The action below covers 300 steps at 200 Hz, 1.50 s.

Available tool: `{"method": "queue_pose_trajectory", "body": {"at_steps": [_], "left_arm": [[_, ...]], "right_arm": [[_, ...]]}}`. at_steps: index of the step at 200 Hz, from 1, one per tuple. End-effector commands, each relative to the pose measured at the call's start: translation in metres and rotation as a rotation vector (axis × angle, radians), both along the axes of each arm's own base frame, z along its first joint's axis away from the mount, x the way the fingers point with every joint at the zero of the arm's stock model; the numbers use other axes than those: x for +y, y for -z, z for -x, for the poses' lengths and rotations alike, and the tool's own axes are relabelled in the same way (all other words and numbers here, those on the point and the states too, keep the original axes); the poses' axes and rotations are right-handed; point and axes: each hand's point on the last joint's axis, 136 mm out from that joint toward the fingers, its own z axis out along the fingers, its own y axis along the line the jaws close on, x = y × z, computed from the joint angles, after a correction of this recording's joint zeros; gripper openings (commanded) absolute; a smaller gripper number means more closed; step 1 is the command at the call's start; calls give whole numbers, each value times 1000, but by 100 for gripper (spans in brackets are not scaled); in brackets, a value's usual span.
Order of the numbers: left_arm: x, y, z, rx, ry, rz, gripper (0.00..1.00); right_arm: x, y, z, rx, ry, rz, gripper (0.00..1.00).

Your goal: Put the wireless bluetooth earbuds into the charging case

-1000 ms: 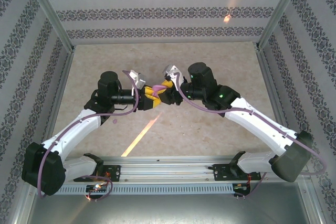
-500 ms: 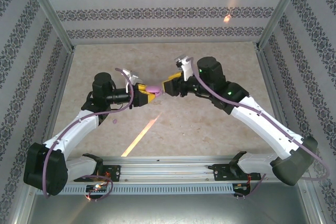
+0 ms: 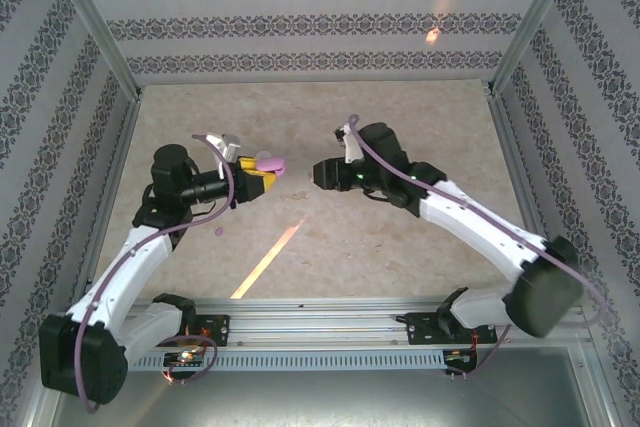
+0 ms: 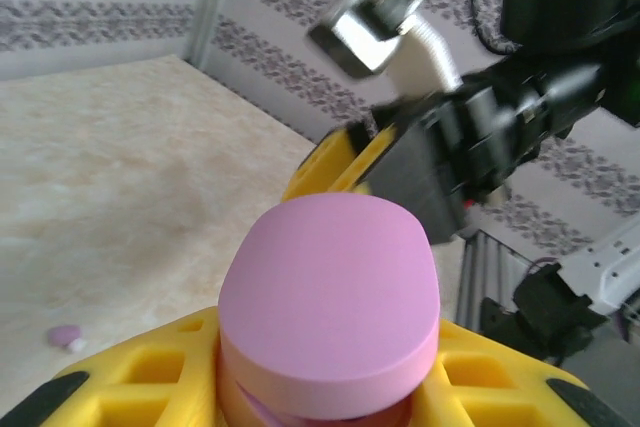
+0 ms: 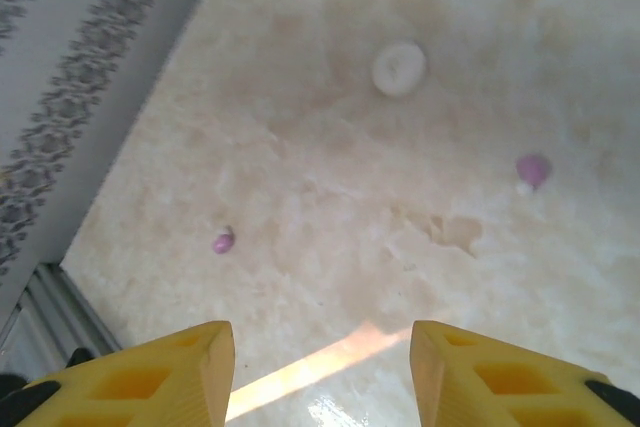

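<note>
Left of centre in the overhead view, the left tool (image 3: 263, 175) has its yellow fingers clamped on the pink charging case (image 3: 270, 163), held up off the table (image 3: 400, 107). Lower left of it, beside the left arm, one earbud (image 3: 218, 231) lies on the table as a purple speck too small to show any shape. Right of the case, across a small gap, the right tool (image 3: 320, 173) points toward it, too dark and foreshortened there to judge its opening. In the left wrist view a blurred earbud (image 4: 65, 335) lies at lower left. The case (image 4: 330, 297) fills the lower middle between the yellow fingers (image 4: 140, 372), its bottom cut off by the frame edge. A seam runs low around it, and I cannot tell whether the lid is fully closed. In the right wrist view the right tool (image 5: 320, 347) is about half open with nothing in it, and only its fingertips show at the bottom edge. On the table above them, an earbud (image 5: 222, 241) lies at left, a white disc (image 5: 399, 68) higher up, and the second earbud (image 5: 533, 169) at right, all soft in focus.
</note>
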Motion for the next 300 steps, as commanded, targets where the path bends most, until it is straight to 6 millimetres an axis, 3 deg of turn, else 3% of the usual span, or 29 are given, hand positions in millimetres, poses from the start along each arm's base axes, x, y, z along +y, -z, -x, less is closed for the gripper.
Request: {"method": "queue_pose_trajectory", "body": {"at_steps": [1,23,62,92,124,148,178,215,300], "left_arm": [[24,3,0,-7,-154,-123,14],[50,13,-1,32,-316,-204,14],[102,21,-12,109,-627,-248,14],[123,15,-23,138,-749,-229,14],[136,10,-32,150,-829,-234,14],[143,11,-39,171,-849,-240,14],[141,14,-52,197,-826,-169,14],[142,23,-62,226,-810,-116,14],[145,37,-61,248,-802,-109,14]], "right_arm": [[20,41,-4,171,85,11,49],[55,83,1,320,76,43,47],[132,119,24,404,-30,106,43],[181,131,32,384,-94,170,38],[213,139,37,351,-88,206,35],[234,145,43,314,-94,241,40],[252,162,47,286,-103,288,43],[267,168,40,230,-83,315,44],[255,187,49,181,-97,470,40]]}}
